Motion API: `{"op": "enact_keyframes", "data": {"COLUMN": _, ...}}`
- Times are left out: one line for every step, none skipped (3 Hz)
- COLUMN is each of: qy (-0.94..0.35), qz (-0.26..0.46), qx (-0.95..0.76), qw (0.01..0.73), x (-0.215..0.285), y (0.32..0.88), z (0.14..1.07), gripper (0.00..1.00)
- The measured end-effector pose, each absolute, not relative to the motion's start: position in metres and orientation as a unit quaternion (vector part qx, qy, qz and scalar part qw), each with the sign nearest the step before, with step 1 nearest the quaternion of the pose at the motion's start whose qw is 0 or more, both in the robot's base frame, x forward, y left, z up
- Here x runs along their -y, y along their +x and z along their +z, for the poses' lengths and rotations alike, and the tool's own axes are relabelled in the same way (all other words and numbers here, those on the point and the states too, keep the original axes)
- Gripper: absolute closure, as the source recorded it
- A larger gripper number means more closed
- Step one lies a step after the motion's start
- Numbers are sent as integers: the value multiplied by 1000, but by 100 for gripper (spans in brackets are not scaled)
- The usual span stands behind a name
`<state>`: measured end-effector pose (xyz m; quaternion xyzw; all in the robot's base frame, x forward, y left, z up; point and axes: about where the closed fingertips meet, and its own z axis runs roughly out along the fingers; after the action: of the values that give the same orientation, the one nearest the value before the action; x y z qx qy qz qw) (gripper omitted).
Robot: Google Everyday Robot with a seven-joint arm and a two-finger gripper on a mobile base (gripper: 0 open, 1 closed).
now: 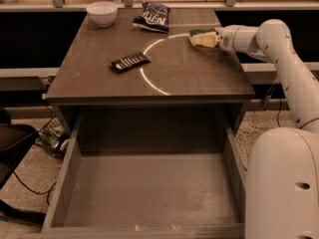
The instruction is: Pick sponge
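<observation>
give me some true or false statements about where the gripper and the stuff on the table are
1. The gripper is at the sponge, near the far right edge of the table. True.
2. The white bowl touches the sponge. False: the white bowl stands at the far left corner, well apart from it.
3. The chip bag lies between the white bowl and the sponge. True.
4. The black snack bar lies on the chip bag. False: the black snack bar lies on the table, apart from the chip bag.

The robot's white plastic arm (284,68) climbs from its rounded white base (284,183) at bottom right, bends at the top and reaches left. The wrist (235,38) looks about level, with the cream-coloured gripper (203,39) at the tip, upper right of centre, pointing left.
</observation>
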<state>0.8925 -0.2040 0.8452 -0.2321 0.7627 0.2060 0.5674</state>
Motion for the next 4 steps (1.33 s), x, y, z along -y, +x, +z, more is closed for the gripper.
{"op": "enact_keyframes", "data": {"qy": -233, "qz": 208, "qx": -763, "qw": 566, "x": 201, "y": 893, "z": 843, "gripper": 80}}
{"op": "enact_keyframes", "data": {"qy": -234, "qz": 209, "qx": -763, "qw": 565, "x": 197, "y": 894, "z": 841, "gripper": 100}}
{"op": "enact_keyframes", "data": {"qy": -234, "qz": 210, "qx": -763, "qw": 565, "x": 197, "y": 894, "z": 841, "gripper": 100}}
{"op": "enact_keyframes", "data": {"qy": -244, "qz": 217, "qx": -754, "qw": 569, "x": 190, "y": 895, "z": 848, "gripper": 100}}
